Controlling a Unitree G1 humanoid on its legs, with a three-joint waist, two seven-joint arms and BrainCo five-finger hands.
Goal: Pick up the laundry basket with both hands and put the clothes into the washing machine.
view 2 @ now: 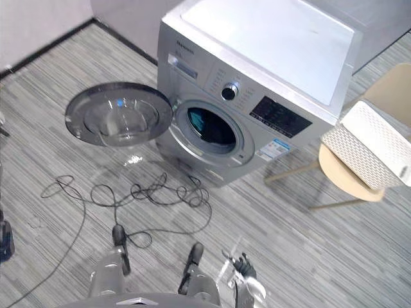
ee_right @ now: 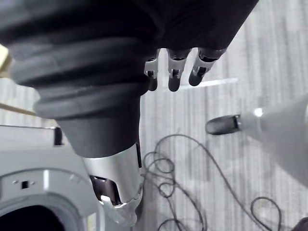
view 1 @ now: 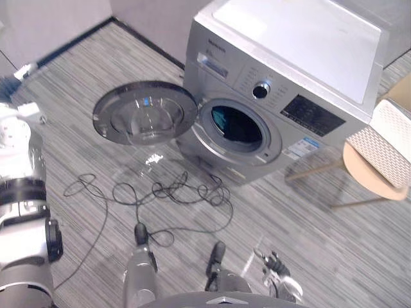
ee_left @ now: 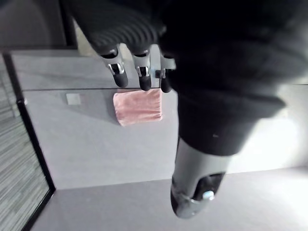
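Both hands are empty with fingers loosely straight: the left hand [ee_left: 139,72] and the right hand [ee_right: 175,72]. Ahead, the washing machine [view 1: 282,83] stands with its round door [view 1: 144,115] swung wide to the left; something bluish shows in the drum. The white laundry basket [view 1: 388,141] sits on a stool [view 1: 366,173] at the right, well apart, its contents hidden.

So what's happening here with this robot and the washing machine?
The washing machine stands with its round door swung wide open, and the drum looks dark inside. A white laundry basket rests on a small round stool to the machine's right, apart from the robot. Neither robot hand holds anything: the left robot hand and the right robot hand both have relaxed fingers. Whether clothes are in the basket or the drum cannot be seen.
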